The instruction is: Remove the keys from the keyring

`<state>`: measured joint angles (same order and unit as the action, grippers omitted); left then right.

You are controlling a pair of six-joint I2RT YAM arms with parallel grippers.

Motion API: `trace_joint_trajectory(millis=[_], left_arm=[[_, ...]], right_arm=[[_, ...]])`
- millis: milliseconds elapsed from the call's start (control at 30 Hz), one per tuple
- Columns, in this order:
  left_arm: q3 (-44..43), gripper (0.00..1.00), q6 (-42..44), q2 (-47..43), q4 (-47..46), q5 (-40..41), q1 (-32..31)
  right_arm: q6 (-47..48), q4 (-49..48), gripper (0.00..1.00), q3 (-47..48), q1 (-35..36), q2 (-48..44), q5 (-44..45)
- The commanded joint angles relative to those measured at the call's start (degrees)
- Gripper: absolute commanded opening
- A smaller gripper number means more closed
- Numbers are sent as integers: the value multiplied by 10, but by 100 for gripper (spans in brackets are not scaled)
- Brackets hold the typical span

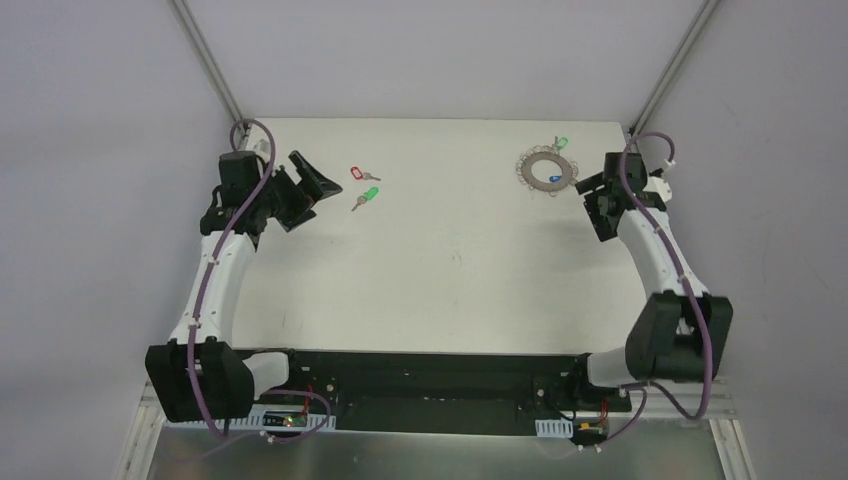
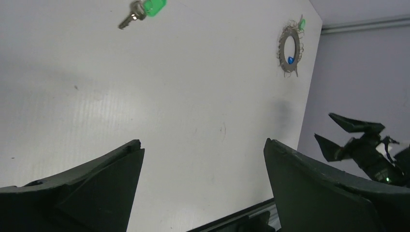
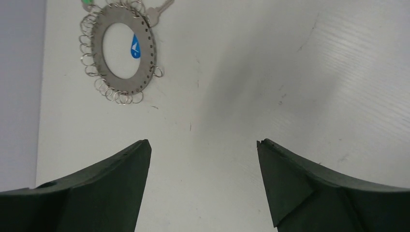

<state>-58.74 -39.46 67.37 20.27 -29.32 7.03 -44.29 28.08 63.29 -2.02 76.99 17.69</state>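
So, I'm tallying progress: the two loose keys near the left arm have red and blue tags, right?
No. One has a red tag, the other a green tag, as the top view shows; the blue tag lies inside the keyring.

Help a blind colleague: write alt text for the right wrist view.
A flat grey metal ring edged with small wire loops lies on a white table, a blue tag in its open centre. Two dark fingers stand wide apart in front, holding nothing.
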Motion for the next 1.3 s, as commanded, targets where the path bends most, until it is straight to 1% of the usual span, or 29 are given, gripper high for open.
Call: trace_joint_trajectory(millis=[0,100,167,200,267,333,467,533,667,733,900,1000,1033,1100,1133,1267], left_arm=[[-70,99,22,-10,20,44,-75],[-113,99,45,1,53,71,-111],[-147,99,71,12,83,96,-116],[-156,99,84,16,95,112,-116],[-159,99,111,17,111,139,-116],[-148,99,131,11,117,159,-115],[-125,99,159,-1,117,178,-115],[-123,99,164,0,117,173,-115],[-124,99,160,7,117,153,-115],[-122,99,160,8,117,153,-115],[-118,99,166,3,117,164,-115],[-117,99,168,-1,117,170,-115],[-116,99,169,-1,117,170,-116],[-116,99,170,-2,117,171,-115],[-115,99,171,-2,117,171,-115],[-115,99,171,-2,117,172,-114]], right_arm=[[-45,-38,85,70,-1,101,-39],[-60,-48,81,111,-1,180,-62],[-74,-36,72,146,-3,232,-59],[-77,-24,69,166,-3,264,-52],[-71,-4,66,213,-2,311,-57],[-55,13,65,256,3,348,-48],[-32,-3,63,283,4,393,-48],[-14,-21,60,296,4,415,-59],[-1,-3,58,344,5,462,-69],[-1,-3,54,353,6,479,-80],[5,-14,53,362,16,504,-85],[14,-14,41,369,19,511,-68],[15,-14,28,368,20,511,-67],[22,-15,6,363,20,501,-71],[30,-15,0,355,36,490,-70],[56,-29,0,291,75,416,-39]])
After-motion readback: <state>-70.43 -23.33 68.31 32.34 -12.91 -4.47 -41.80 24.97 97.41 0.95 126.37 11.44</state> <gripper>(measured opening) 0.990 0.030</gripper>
